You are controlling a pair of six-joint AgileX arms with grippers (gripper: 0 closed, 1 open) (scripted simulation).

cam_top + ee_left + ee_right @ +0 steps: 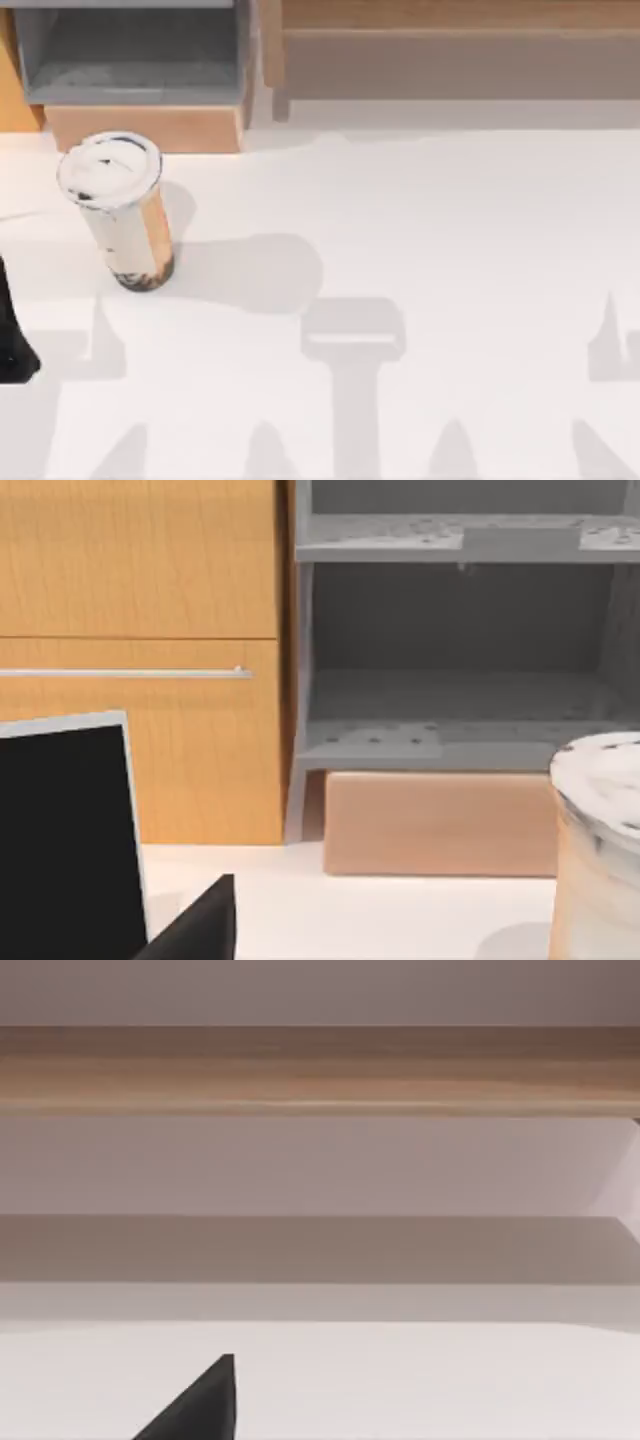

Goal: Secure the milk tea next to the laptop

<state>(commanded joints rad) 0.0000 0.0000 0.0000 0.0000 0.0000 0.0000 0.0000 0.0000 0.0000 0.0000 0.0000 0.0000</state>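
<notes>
Laptop (pixel 65 840) at far left of left wrist view, dark screen w/ pale edge. Milk tea (pixel 120 210) upright on left part of table (pixel 420 220), just before grey shelf unit (pixel 130 50), apart from laptop. Left gripper (pixel 200 925) low, facing both; pincer open or closed: cannot tell. Probably best to come in level, grip cup mid-body under lid, gently, w/o tilting. Top view gives whole cup & pearls; left wrist view adds laptop. Right gripper (pixel 200 1405) idle at right, state cannot tell.
</notes>
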